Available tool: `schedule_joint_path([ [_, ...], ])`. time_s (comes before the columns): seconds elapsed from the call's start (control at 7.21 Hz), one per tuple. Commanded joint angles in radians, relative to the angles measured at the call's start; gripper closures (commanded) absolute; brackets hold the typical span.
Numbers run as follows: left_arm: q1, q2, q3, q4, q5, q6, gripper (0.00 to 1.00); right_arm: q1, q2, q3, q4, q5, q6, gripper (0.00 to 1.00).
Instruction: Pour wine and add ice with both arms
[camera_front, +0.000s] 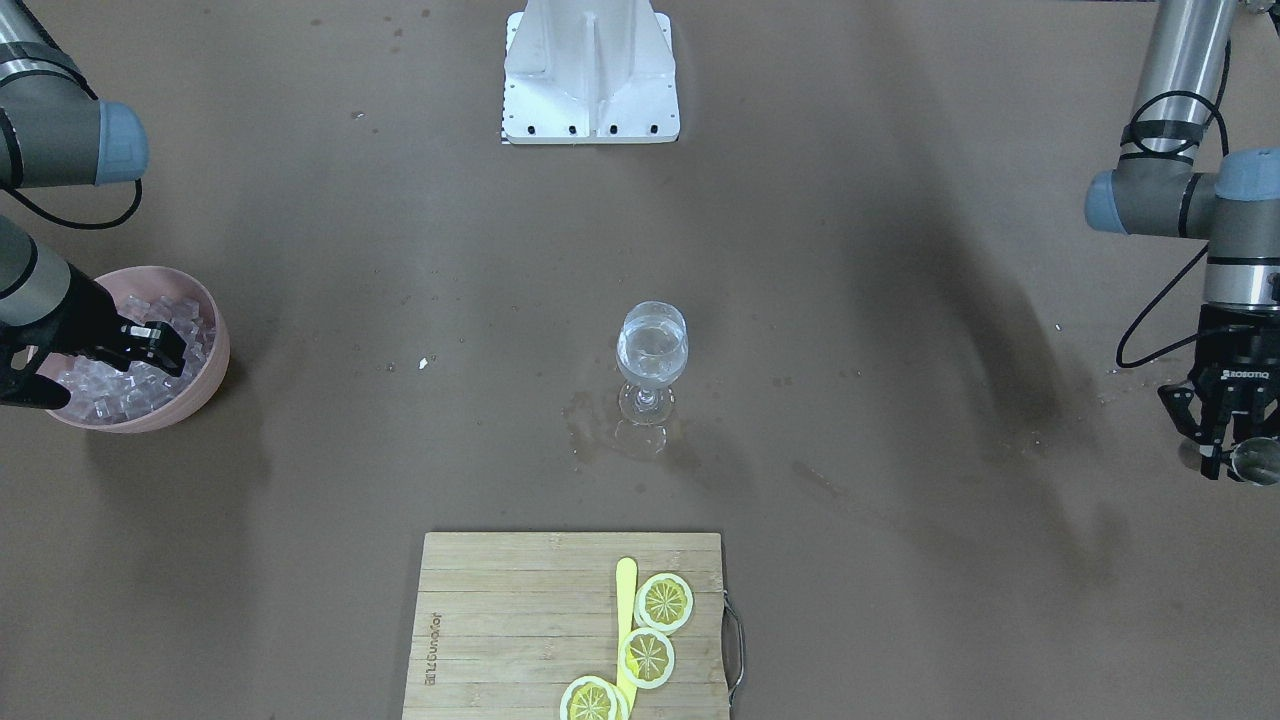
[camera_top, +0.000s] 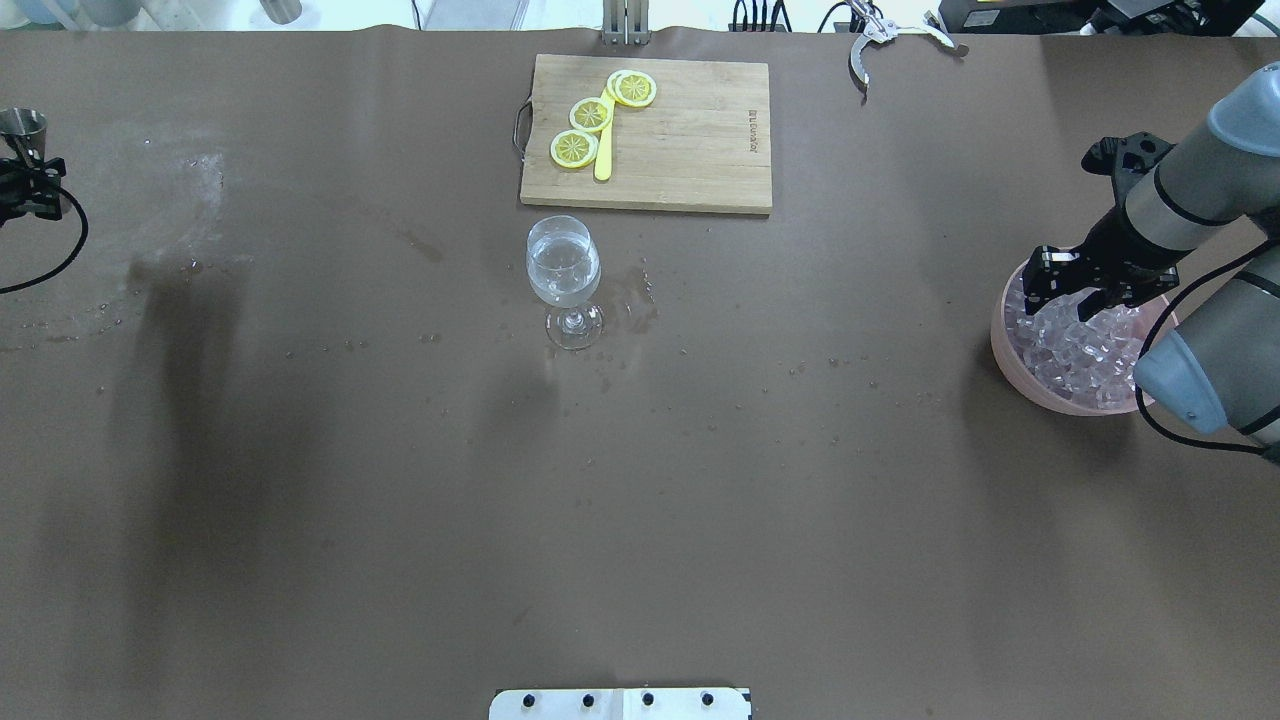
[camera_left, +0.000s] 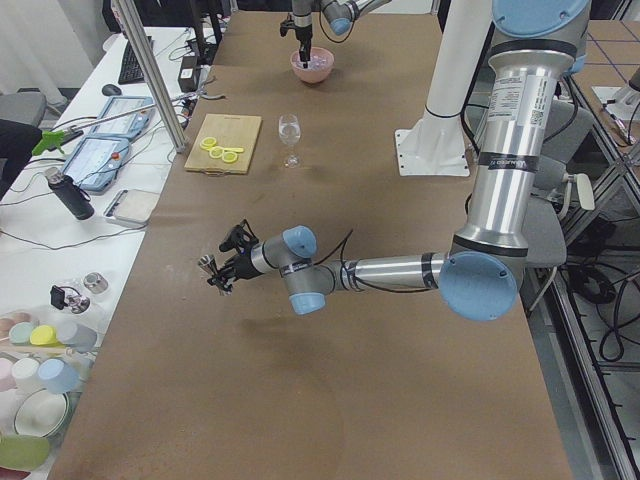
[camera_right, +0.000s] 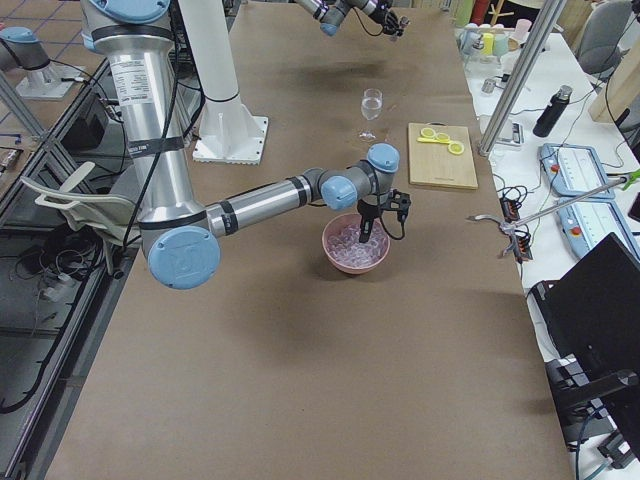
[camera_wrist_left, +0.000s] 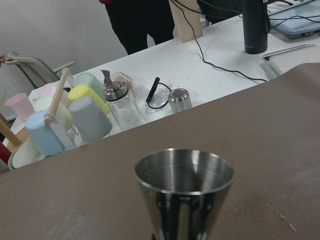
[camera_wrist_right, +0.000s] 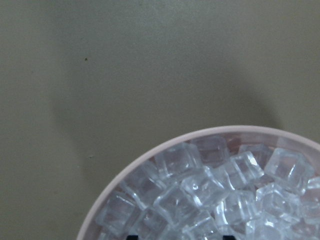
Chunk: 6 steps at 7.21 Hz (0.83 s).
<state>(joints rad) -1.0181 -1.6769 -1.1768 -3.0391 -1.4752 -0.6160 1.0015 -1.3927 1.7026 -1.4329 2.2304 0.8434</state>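
A wide table under a matte brown sheet is carrying everything. A clear stemmed wine glass is standing upright near the middle, with a wet patch and scattered droplets glistening on the sheet beside its foot. A rectangular bamboo cutting board with a metal handle is lying flat just beyond the glass. A round pink bowl is sitting well apart, toward the robot's right end. A white base block is resting at the robot's edge. Silver metal tongs are lying at the far edge.
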Motion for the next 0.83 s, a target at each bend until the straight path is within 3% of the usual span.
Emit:
schedule_joint_path([
  [0.0, 0.003, 0.019, 0.057, -0.12, 0.007, -0.024, 1.0, 0.002, 0.003, -0.006, -0.001, 0.0, -0.003, 0.4],
  [0.42, 0.013, 0.017, 0.115, -0.239, 0.01, -0.106, 1.0, 0.003, 0.008, -0.023, 0.0, 0.002, -0.001, 0.61],
  [0.69, 0.021, 0.016, 0.144, -0.289, 0.012, -0.137, 1.0, 0.005, 0.009, -0.021, 0.0, 0.008, -0.001, 0.65],
])
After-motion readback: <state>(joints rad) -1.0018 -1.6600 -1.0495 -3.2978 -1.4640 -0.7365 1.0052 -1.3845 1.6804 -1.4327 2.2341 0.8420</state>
